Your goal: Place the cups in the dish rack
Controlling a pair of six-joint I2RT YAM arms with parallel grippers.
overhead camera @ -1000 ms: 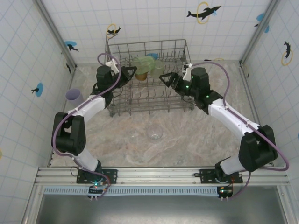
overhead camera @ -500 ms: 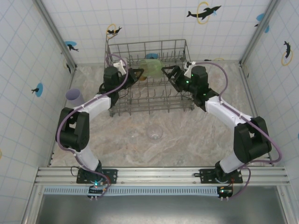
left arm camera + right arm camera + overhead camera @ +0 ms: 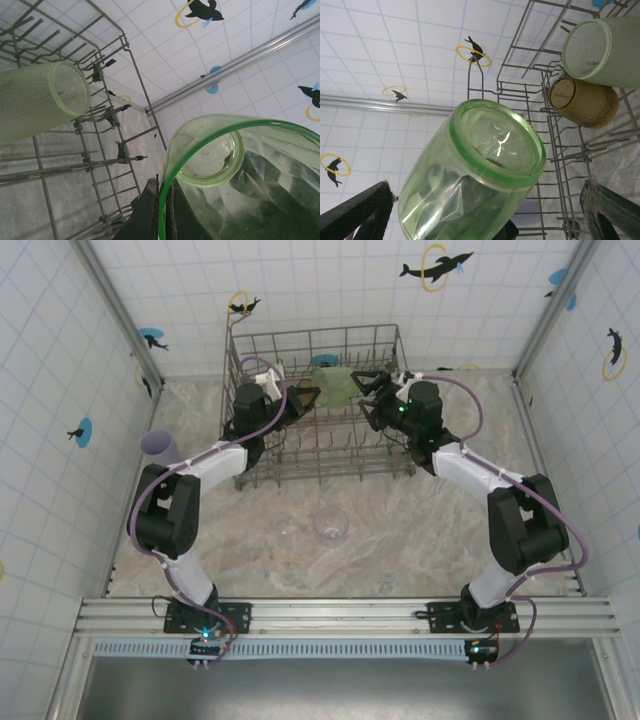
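Crowding the left end effector [image 3: 162,212], its pinched green cup [image 3: 240,165] runs off-frame.

The marbled beige table [image 3: 430,540] carries the wire rack [image 3: 320,468], which stands beneath the left gripper [image 3: 309,398] and the right gripper [image 3: 362,388]. A lilac cup [image 3: 158,447] sits outside the left arm [image 3: 200,468], by the wall. A clear cup [image 3: 331,525] rests between the two arms, nearer their bases than the rack, with what looks like a second one [image 3: 287,529] beside it.
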